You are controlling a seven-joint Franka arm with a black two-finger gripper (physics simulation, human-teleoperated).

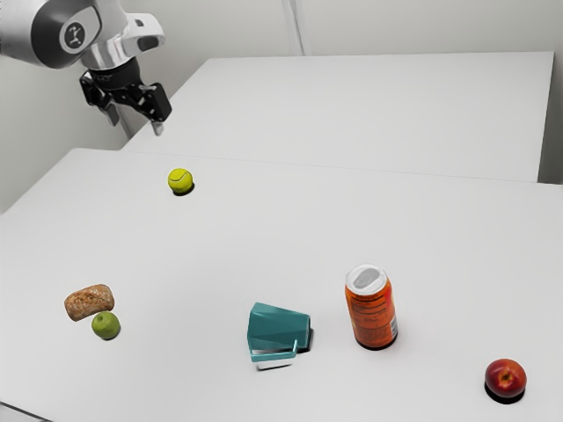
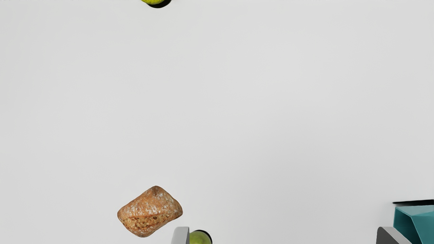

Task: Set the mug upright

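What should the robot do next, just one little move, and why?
I think it should slide its open hand across, still up high, until it's over the teal mug. The mug is lying on its side, and the empty hand is up in the air away from it, so it probably can't grab it from there.

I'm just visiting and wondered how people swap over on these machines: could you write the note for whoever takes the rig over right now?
Gripper: open and empty, raised above the table, well away from the mug.
Mug: teal, lying on its side on the table, between the bread roll and the orange can. Its mouth seems to face the bread roll's side.
Done: the mug is not upright, and not gripped.
Left: reach the mug, grip it, turn it onto its base, let go. The can stands close by, so I'd approach with care.
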